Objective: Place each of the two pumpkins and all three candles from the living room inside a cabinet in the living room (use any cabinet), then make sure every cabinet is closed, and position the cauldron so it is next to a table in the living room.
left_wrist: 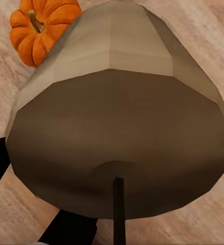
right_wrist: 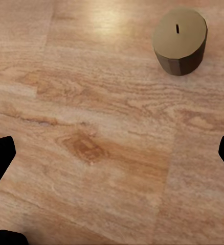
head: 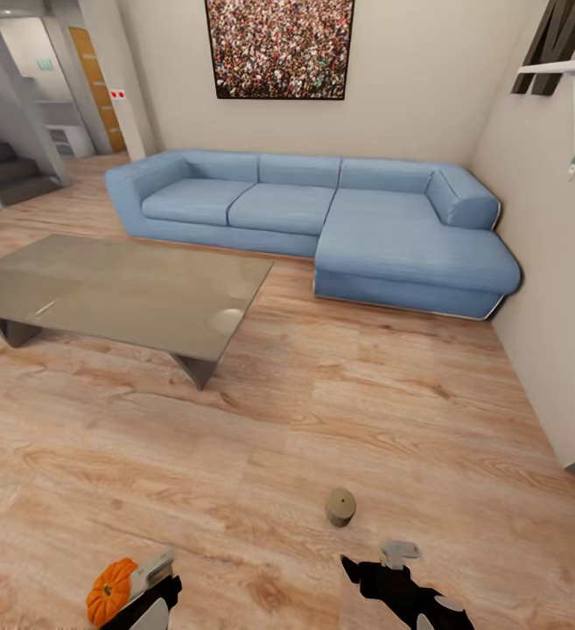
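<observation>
Candle [right_wrist: 180, 40] ahead on floor: I lower my empty, spread right tool [right_wrist: 112, 153] not yet squarely over it; left tool [head: 147, 582] grips another candle [left_wrist: 119, 122].

Big blue corner sofa [head: 322, 223] against the pale wall, low grey glass table [head: 121, 293] in front of it on the light wood floor [head: 366, 411], speckled picture [head: 278, 48] above the sofa, white shelf [head: 563, 68] at the right, dark stairs [head: 3, 171] far left
</observation>
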